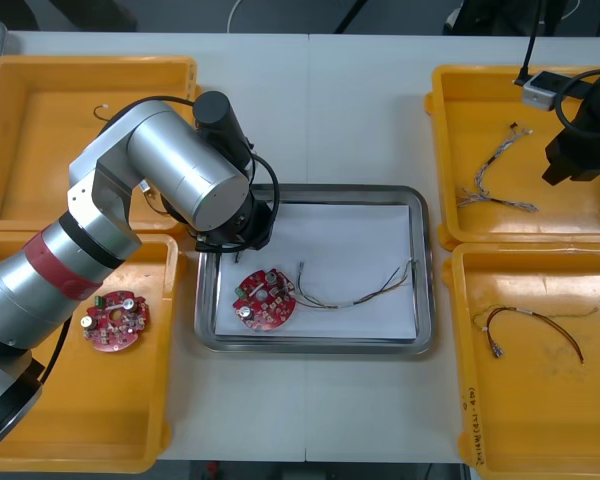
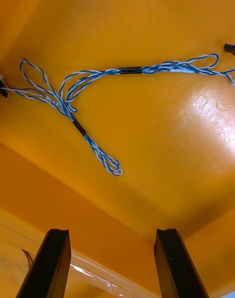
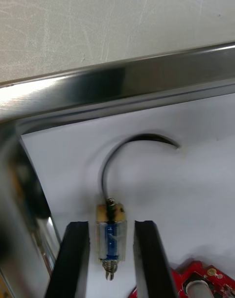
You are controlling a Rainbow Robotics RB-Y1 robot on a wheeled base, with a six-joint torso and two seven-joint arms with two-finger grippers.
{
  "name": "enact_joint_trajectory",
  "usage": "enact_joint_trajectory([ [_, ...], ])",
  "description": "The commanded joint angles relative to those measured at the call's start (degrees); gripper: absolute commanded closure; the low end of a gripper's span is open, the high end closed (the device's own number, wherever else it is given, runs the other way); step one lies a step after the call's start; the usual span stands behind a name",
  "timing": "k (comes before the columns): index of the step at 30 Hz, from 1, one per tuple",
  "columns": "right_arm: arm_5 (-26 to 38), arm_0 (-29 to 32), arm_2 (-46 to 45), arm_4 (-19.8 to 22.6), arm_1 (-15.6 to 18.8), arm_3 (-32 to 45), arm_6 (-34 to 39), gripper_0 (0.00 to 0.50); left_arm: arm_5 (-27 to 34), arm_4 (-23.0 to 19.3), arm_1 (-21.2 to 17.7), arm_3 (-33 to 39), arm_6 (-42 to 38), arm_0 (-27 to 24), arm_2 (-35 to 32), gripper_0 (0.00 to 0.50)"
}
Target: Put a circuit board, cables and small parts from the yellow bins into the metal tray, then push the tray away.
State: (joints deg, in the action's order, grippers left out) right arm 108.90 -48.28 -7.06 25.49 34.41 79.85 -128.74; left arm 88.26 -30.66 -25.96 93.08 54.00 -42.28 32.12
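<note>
Left gripper open around part, maybe touching table's tray.

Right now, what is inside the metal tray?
The metal tray holds a red circuit board, a cable, and the left gripper open around a small metal part. The left arm covers its far left corner from above.

— What lies in the metal tray, mid-bench?
— A red circuit board, flat, toward the tray's near-left corner; a thin cable beside it; a small metal part trailing a black wire.
</note>
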Motion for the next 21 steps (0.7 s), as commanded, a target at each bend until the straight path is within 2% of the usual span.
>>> enact_joint_trajectory([
  [1,-1.5,-2.6,-1.9,0.35,2.15,-0.22,-3.01,0.0,-0.98,0.78,1.17,0.53,-4.78,0.44,0.58,0.0],
  [11,-6.16,-2.6,-1.9,1.4,1.36,-3.83,-5.3,0.0,-0.54,0.43,0.65,1.93,-5.57,0.26,-0.74,0.0],
  [21,-12.75,-2.6,-1.46,2.28,-0.23,-8.22,-7.05,0.0,10.01,0.16,0.56,9.32,-6.8,-0.17,-8.04,0.0],
])
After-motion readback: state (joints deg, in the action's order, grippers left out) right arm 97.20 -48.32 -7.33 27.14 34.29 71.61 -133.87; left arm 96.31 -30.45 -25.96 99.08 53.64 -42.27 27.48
